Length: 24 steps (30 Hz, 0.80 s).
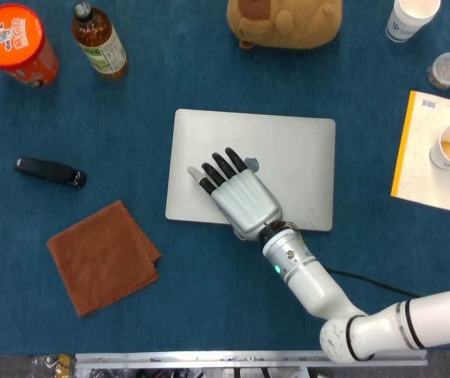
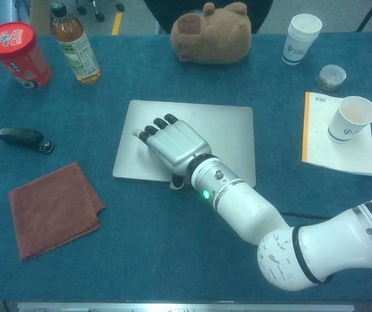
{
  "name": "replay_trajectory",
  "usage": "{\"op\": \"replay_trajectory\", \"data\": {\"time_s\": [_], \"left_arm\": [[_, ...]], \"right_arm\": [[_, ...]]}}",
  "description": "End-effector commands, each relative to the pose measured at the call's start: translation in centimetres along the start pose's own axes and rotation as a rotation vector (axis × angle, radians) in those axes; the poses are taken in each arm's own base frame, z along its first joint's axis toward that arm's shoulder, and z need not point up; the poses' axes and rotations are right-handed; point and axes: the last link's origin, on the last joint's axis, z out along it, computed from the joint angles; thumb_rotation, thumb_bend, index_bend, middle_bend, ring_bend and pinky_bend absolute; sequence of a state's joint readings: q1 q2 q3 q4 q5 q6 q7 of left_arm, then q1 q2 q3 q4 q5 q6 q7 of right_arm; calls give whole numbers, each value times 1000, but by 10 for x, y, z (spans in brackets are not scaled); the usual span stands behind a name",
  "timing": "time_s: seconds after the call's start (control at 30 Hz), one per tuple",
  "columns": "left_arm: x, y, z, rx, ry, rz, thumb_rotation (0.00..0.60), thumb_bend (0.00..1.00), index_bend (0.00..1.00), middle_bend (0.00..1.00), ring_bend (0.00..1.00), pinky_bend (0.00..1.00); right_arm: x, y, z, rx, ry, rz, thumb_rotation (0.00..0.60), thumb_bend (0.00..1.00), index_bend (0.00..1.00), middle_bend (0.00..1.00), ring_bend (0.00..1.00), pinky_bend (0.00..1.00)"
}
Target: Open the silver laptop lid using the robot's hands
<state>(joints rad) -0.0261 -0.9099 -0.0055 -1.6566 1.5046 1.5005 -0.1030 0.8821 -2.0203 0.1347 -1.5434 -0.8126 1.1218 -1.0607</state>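
Lying closed on the blue tablecloth (image 1: 209, 299), the flat silver laptop (image 1: 288, 150) bears the right hand (image 1: 237, 193), fingers spread flat, holding nothing, near its near edge.

Thin silver rectangular metal laptop (image 1: 288, 157) (image 2: 218, 127) is lying flat at the middle of the blue table, lid fully closed, long edges running left to right.

No wording can be read anywhere. The red canister (image 1: 14, 43) at ten o'clock carries a cartoon print, its lettering too small. The bottle (image 1: 99, 41) label at eleven o'clock is blurred.
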Motion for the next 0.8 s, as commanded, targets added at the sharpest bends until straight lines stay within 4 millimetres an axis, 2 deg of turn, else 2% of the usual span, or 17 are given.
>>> {"op": "replay_trajectory", "data": {"time_s": [0.03, 0.6, 0.7, 0.8], "left_arm": [[-1, -1, 0, 0, -4, -3, 600, 469, 111, 41, 0, 0], [-5, -3, 2, 0, -12, -12, 600, 469, 111, 40, 0, 0], [-5, -4, 2, 1, -11, -13, 600, 469, 111, 40, 0, 0], [-5, -5, 2, 3, -8, -14, 600, 469, 111, 40, 0, 0]], "right_arm": [[-2, 1, 0, -3, -4, -7, 600, 74, 62, 132, 0, 64], [-8, 5, 1, -25, -14, -35, 600, 101, 63, 132, 0, 64], [-7, 5, 1, -24, -12, -32, 600, 156, 62, 132, 0, 64], [-5, 6, 0, -23, -6, -35, 600, 263, 63, 132, 0, 64]]}}
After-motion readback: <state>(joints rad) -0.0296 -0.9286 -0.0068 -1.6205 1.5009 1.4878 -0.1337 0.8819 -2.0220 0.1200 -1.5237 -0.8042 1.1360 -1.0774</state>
